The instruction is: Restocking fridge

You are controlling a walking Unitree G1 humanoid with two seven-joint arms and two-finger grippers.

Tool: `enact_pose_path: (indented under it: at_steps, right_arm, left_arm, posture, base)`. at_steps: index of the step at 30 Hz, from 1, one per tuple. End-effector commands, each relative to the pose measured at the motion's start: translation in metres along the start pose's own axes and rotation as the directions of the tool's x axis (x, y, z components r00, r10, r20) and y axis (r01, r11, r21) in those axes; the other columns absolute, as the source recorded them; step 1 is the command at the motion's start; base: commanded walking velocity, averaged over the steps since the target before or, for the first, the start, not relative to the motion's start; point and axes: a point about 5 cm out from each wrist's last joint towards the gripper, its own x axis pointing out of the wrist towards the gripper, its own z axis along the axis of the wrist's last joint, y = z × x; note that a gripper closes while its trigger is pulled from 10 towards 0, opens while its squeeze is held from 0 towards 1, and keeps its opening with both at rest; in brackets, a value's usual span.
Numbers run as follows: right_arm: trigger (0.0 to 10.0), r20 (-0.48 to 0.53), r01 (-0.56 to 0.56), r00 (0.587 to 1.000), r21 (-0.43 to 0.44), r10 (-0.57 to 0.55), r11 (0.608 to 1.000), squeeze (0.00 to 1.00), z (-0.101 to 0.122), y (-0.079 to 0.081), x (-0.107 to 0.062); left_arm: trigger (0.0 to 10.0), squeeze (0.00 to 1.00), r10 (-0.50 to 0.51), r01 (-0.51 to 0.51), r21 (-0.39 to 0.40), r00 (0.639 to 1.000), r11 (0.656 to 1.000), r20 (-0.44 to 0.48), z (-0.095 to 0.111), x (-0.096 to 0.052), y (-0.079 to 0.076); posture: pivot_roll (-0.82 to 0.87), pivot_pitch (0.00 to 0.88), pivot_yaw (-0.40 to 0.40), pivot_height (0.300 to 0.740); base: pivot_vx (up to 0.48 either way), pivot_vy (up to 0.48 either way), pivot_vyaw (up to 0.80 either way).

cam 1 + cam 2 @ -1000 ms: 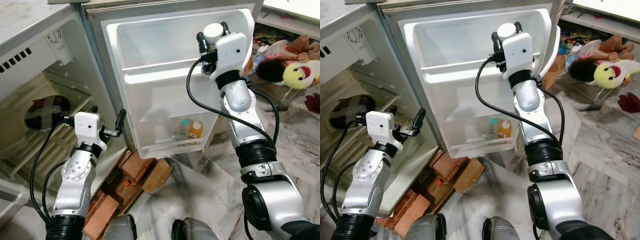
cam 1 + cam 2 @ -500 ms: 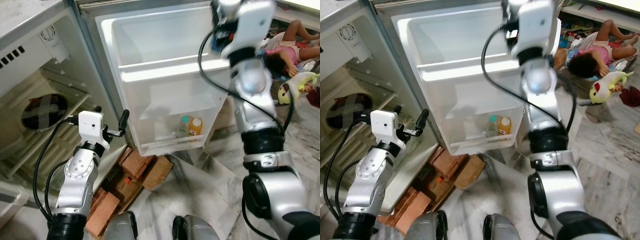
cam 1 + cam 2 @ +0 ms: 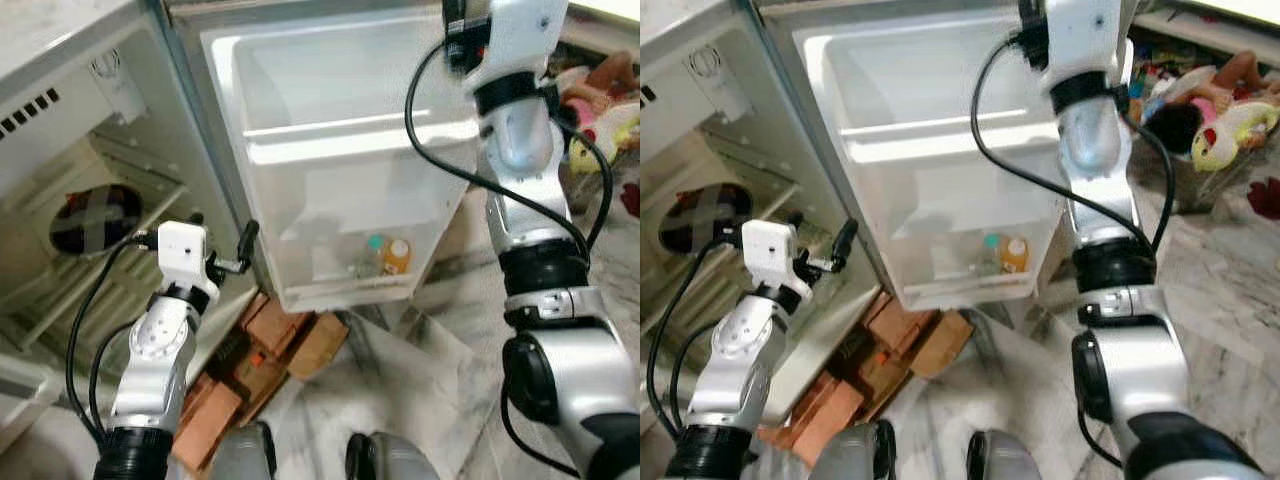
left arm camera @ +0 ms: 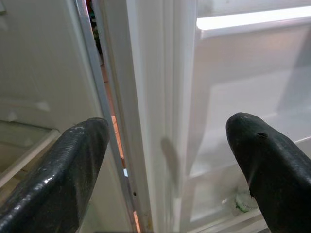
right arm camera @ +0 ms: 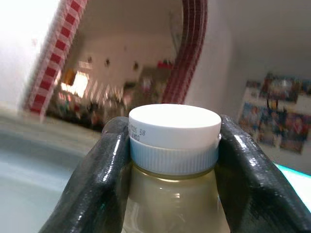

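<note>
Carrying a white-capped bottle point(image 5: 173, 160), clamped between the right gripper point(image 5: 173, 145) fingers, above the fridge door point(image 3: 340, 190); next, lowering it into a door shelf point(image 3: 345, 150). Left gripper point(image 4: 180, 170) fingers are spread, empty.

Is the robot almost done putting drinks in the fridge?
Not yet. Two bottles already stand in the bottom door shelf of the open fridge door. The right gripper is shut on a white-capped bottle, raised near the door's top, not placed. The middle door shelf looks bare. The left gripper is open beside the door's edge.
</note>
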Motion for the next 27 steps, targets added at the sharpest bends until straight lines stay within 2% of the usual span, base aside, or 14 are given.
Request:
enact_pose_path:
  at_steps: [1, 5, 6, 8, 13, 20, 25, 27]
  right_arm:
    - [10.0, 0.039, 0.008, 0.999, -0.017, -0.007, 1.000, 0.00, 0.004, -0.002, 0.003]
    - [10.0, 0.012, 0.001, 1.000, -0.027, 0.000, 1.000, 0.00, -0.006, 0.001, -0.002]
    - [10.0, -0.042, 0.022, 0.999, 0.010, -0.022, 1.000, 0.00, -0.017, 0.003, -0.007]
    - [10.0, -0.077, 0.040, 0.996, 0.032, -0.037, 0.999, 0.00, -0.026, 0.005, -0.012]
    - [10.0, -0.092, 0.047, 0.995, 0.032, -0.044, 0.998, 0.00, -0.033, 0.008, -0.016]
    - [10.0, -0.028, 0.053, 0.998, 0.034, -0.052, 0.998, 0.00, -0.021, 0.008, -0.005]
    - [10.0, 0.002, 0.086, 0.996, 0.060, -0.086, 0.995, 0.00, -0.013, 0.009, 0.011]
    - [10.0, 0.011, 0.095, 0.995, 0.028, -0.095, 0.995, 0.00, -0.011, 0.009, 0.013]
  left_arm:
    - [10.0, 0.00, 0.004, -0.004, 0.022, 1.000, 1.000, 0.004, 0.003, -0.001, 0.002]
    - [10.0, 0.00, 0.007, -0.007, 0.024, 1.000, 1.000, 0.003, 0.003, -0.001, 0.002]
    - [10.0, 0.00, 0.000, 0.000, 0.033, 1.000, 0.999, 0.005, 0.002, -0.002, 0.001]
    - [10.0, 0.00, -0.007, 0.007, 0.037, 1.000, 0.999, 0.008, 0.003, -0.002, -0.001]
    - [10.0, 0.00, -0.010, 0.010, 0.037, 1.000, 0.999, 0.012, 0.004, -0.001, -0.002]
    - [10.0, 0.00, -0.006, 0.005, 0.047, 1.000, 0.999, 0.016, 0.006, 0.001, 0.002]
    - [10.0, 0.00, 0.000, -0.002, 0.054, 1.000, 0.999, 0.022, 0.007, 0.000, 0.002]
    - [10.0, 0.00, 0.001, -0.002, 0.054, 1.000, 0.999, 0.023, 0.008, -0.002, 0.003]
  posture:
    - [0.07, 0.147, 0.029, 0.740]
    - [0.08, 0.149, 0.029, 0.740]
    - [0.08, 0.151, 0.031, 0.740]
    - [0.08, 0.151, 0.032, 0.740]
    - [0.09, 0.152, 0.037, 0.740]
    - [0.09, 0.152, 0.039, 0.740]
    - [0.10, 0.151, 0.036, 0.740]
    - [0.12, 0.147, 0.032, 0.740]
  base:
    - [0.000, 0.000, 0.00]
    - [0.000, 0.000, 0.00]
    - [0.000, 0.000, 0.00]
    - [0.000, 0.000, 0.00]
    - [0.000, 0.000, 0.00]
    - [0.000, 0.000, 0.00]
    - [0.000, 0.000, 0.00]
    - [0.000, 0.000, 0.00]
